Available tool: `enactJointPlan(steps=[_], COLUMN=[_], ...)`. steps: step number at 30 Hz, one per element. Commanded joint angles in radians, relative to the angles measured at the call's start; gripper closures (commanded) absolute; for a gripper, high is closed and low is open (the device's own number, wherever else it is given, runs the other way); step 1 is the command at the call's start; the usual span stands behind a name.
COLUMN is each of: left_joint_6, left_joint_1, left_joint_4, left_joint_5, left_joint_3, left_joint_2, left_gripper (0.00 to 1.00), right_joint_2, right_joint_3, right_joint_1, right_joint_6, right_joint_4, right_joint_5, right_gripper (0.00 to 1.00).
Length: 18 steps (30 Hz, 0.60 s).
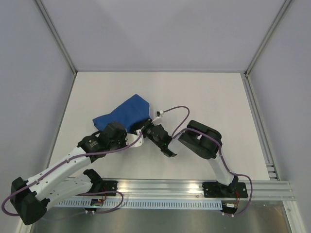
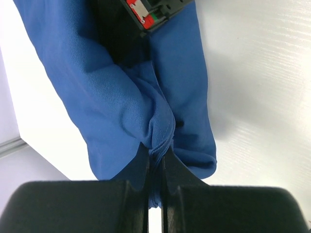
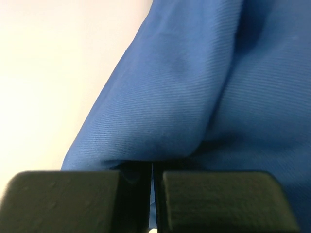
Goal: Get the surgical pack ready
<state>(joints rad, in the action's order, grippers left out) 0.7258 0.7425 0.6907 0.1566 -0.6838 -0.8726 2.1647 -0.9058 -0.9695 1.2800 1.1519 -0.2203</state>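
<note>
Left tool (image 2: 155, 160): jaws pressed almost together, a raised ridge of the blue drape (image 1: 124, 112) pinched between them.
Right tool (image 3: 151, 174): closed to a sliver, with a fold of the same drape caught in the gap.
Tools against the drape: both bite its near side, toward the right end. They sit just beside each other, the right tool slightly farther to the right.
Seen from the left wrist: the right tool's black body sits over the cloth at the far end of the pinched ridge.
Drape: a creased, folded bundle lying on the white surface (image 1: 204, 97). Most of it spreads away from the two tools, beyond them and to the left.
Long axis: diagonal in the overhead view, from the drape's near-left end to its far-right corner.
Nearer arm: neither, since both tools are touching the fabric at the same edge.
What the next move turns on: probably this shared grip. With both holds so close together, pulling them apart or lifting would draw the cloth from its near edge, and the loose bulk would trail on the far side.
</note>
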Motion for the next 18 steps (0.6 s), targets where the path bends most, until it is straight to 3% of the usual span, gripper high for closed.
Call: enactJointPlan(steps=[1,11,14,18], left_joint_6=[0.017,0.047,0.046,0.023], left_joint_1=[0.024,0.024,0.024,0.024], left_joint_4=[0.092,0.135,0.147,0.15], left_joint_5=[-0.141,-0.095,-0.1,-0.112], left_joint_3=[0.013,0.082,0.075,0.06], left_joint_2=[0.052,0.086,0.078,0.078], left_gripper=[1.0,0.91,0.78,0.76], right_joint_2=[0.012,-0.092,-0.121,-0.184], right_joint_3=[-0.048,0.139,0.177,0.215], right_joint_1=[0.1,0.126,0.146,0.143], right_joint_6=[-0.057,-0.103,-0.131,-0.168], right_joint_4=[-0.006,0.049,0.071,0.025], right_joint_5=[-0.252,-0.192,-0.105,0.046], right_gripper=[1.0,1.0,1.0,1.0])
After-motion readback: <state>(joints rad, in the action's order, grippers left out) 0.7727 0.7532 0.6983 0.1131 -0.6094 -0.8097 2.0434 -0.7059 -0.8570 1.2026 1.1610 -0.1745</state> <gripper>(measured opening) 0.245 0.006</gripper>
